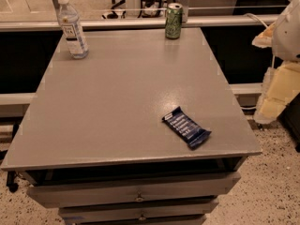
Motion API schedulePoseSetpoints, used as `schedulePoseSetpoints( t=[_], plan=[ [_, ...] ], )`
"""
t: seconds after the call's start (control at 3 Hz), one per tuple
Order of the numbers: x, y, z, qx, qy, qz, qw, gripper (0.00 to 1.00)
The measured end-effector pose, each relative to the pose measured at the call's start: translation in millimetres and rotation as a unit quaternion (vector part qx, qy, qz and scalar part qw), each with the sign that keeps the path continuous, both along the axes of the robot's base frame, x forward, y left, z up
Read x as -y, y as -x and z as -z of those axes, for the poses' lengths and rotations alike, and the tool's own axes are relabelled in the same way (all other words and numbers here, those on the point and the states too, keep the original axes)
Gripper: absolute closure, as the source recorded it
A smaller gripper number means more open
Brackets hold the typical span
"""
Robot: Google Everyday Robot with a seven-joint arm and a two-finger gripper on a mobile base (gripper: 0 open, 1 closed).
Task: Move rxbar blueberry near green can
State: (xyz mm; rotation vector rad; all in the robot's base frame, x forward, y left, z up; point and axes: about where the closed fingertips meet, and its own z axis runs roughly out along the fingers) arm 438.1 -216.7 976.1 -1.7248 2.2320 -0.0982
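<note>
In the camera view, a grey desk (112,97) with drawers (136,191) beneath it fills most of the scene. The rxbar blueberry (186,127) lies flat on the desk close to the front right corner. It is turned at an angle to the desk edges, with its lettered face up. Nothing touches it.

The green can (173,20) stands upright at the far edge, right of centre and well apart from the bar. A clear water bottle (72,27) with a white cap stands upright at the far left corner, well apart from both.

The end effector (277,95) hangs off the right side of the desk, above the floor and beyond the desk edge. It is level with the stretch between bar and can and touches neither. It is open, and it appears to hold nothing.

By my reading, the move has not begun. The bar lying flat and unobstructed favours a grasp from above. The bare stretch of desk in front of the can leaves room to set it down without tipping the can.
</note>
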Motion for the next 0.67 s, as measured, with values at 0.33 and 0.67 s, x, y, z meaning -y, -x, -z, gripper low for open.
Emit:
schedulePoseSetpoints(
  t=[0.33,0.67],
  plan=[
    [0.0,0.0,0.0,0.0,0.0,0.0,1.0,0.0],
    [-3.3,-1.6,4.8,0.001,-0.007,0.001,1.0,0.0]
  ],
)
